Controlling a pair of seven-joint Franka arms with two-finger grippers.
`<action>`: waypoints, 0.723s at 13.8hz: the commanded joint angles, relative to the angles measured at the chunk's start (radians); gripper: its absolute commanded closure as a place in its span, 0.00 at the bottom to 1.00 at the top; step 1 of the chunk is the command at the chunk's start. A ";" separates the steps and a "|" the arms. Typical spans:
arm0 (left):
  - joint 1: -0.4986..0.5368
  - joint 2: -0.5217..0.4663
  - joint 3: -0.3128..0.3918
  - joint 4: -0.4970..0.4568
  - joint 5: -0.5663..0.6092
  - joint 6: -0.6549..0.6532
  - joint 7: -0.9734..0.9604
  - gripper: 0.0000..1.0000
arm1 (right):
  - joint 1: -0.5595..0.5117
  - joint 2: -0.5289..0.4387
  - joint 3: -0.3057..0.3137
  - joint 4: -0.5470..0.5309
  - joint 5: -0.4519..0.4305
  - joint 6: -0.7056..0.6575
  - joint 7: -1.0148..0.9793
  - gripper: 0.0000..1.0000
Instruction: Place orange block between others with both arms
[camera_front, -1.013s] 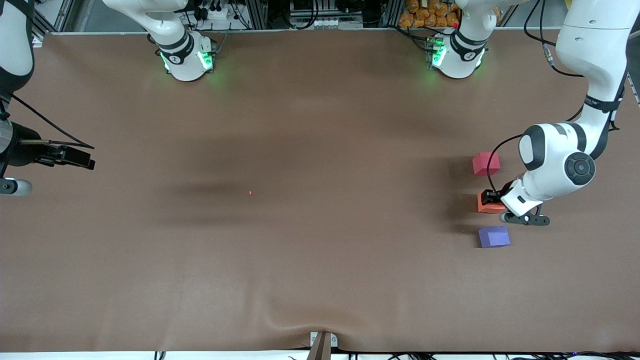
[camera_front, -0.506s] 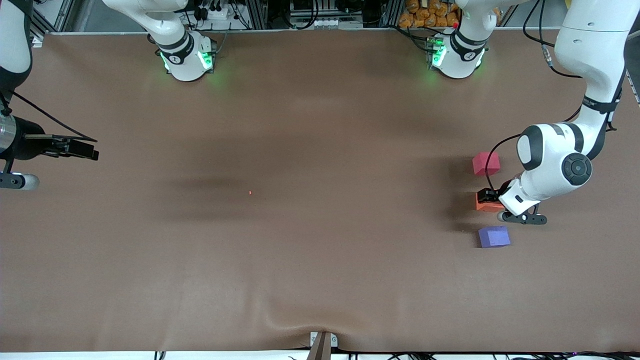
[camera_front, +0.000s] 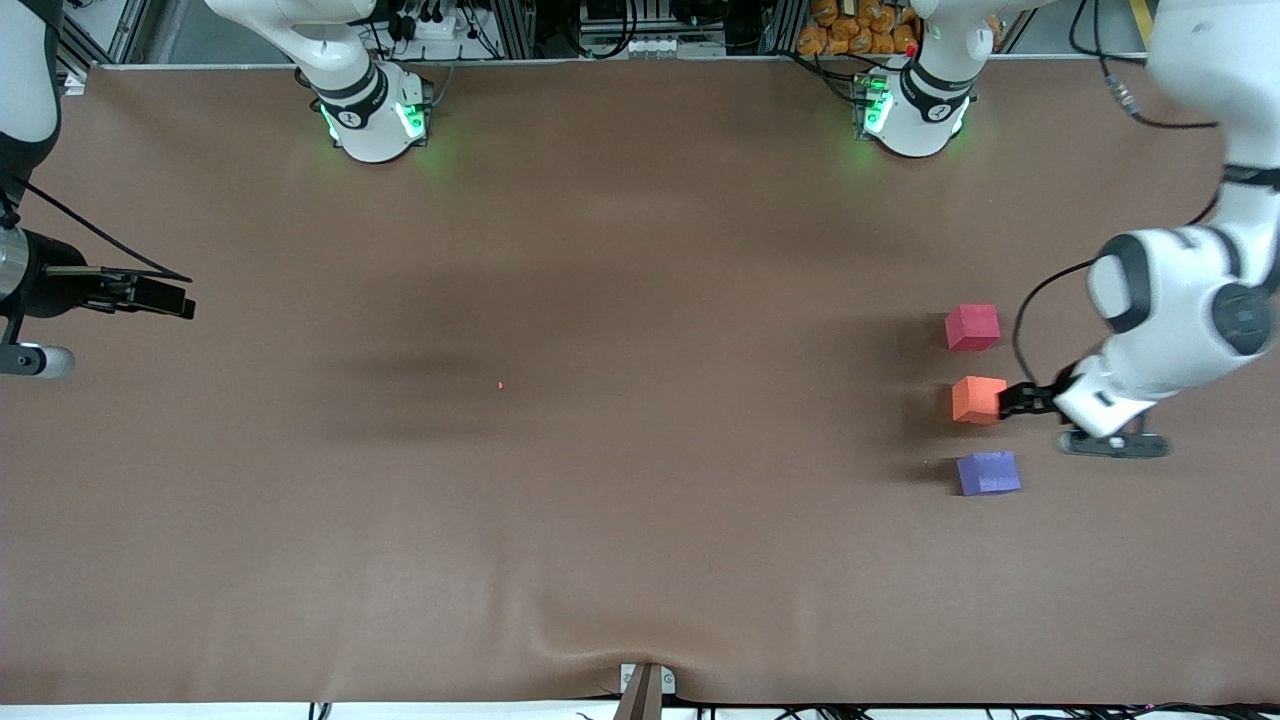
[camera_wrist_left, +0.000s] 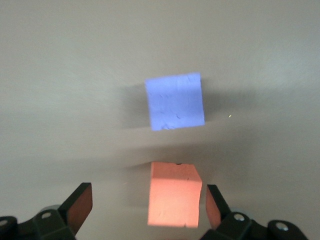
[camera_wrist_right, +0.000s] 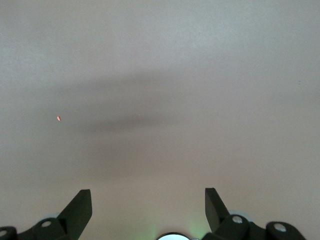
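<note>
Lying in line: three cubes (one orange).

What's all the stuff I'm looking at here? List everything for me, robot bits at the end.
orange block: one, orange, on the table between the two other cubes, toward the left arm's end.
pinkish-red cube: one, pinkish-red, farther from the front camera than the orange block.
purple-blue cube: one, purple-blue, nearer to the front camera than the orange block.
speck: one, tiny, reddish, mid-table.
table: one, brown cover.
bracket: one, at the table's near edge.
left gripper: one, black, open, beside the orange block, not holding it.
right gripper: one, black, open, waiting at the right arm's end of the table.
bases: two, white, green-lit, along the table's top edge.
</note>
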 joint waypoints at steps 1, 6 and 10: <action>0.010 -0.050 0.000 0.151 0.002 -0.166 0.015 0.00 | -0.005 -0.015 0.001 0.047 0.012 -0.106 -0.012 0.00; 0.015 -0.050 -0.008 0.482 -0.009 -0.543 -0.002 0.00 | -0.001 -0.030 0.002 0.115 0.012 -0.200 -0.013 0.00; 0.016 -0.159 -0.055 0.487 -0.009 -0.665 -0.110 0.00 | 0.004 -0.039 0.004 0.133 0.012 -0.308 -0.010 0.00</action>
